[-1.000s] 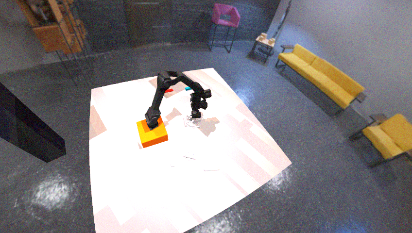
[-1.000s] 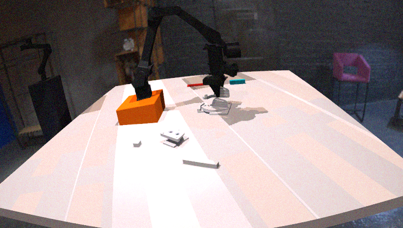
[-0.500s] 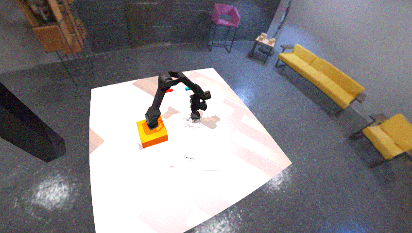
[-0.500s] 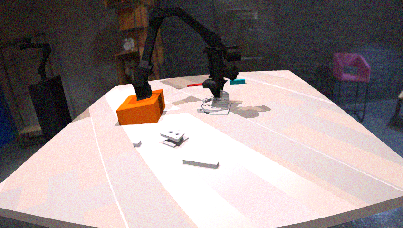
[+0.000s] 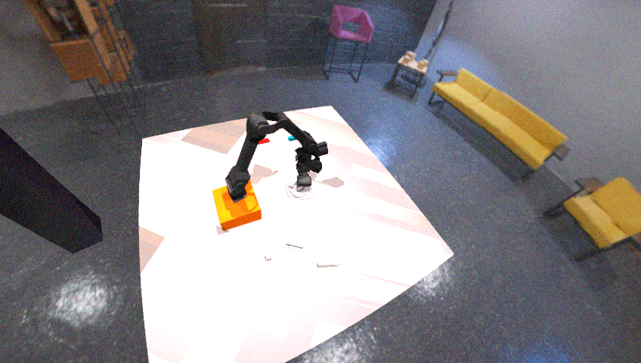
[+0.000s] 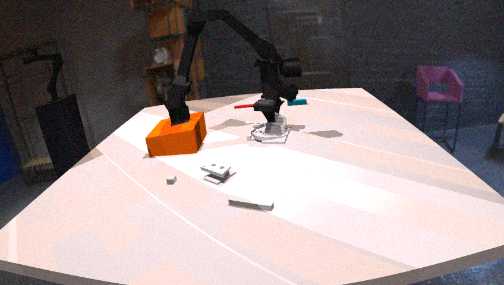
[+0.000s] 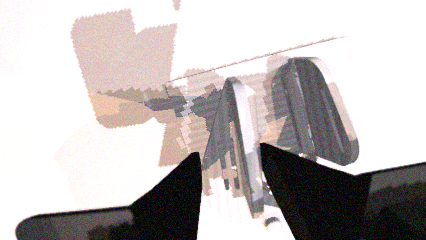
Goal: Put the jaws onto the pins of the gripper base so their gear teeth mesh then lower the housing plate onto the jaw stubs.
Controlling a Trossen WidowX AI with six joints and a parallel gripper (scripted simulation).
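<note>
Gripper (image 5: 304, 185) (image 6: 270, 121) (image 7: 228, 154) clenched on a pale jaw (image 7: 242, 135), low over/at gripper base (image 5: 310, 196) (image 6: 279, 142), betw. orange block (image 5: 238, 209) (image 6: 173, 142) & table's (image 5: 360, 215) (image 6: 353, 225) right edge. Housing plate (image 5: 295, 245) (image 6: 216, 169) nearer front edge, tilted.

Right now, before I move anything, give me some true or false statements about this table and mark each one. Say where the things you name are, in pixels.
1. The pincer (image 6: 271, 120) (image 7: 228, 154) is open with nothing between its fingers. False: it is closed on a pale part.
2. The arm stands on an orange block (image 5: 237, 218) (image 6: 173, 142). True.
3. The housing plate (image 6: 216, 170), with its round holes, is already on the gripper base (image 6: 276, 142). False: it lies apart from the base, on another pale piece.
4. A teal piece (image 5: 291, 138) (image 6: 296, 102) lies on the table. True.
5. The long pale bar (image 5: 328, 264) (image 6: 250, 204) stands on end. False: it lies flat.
</note>
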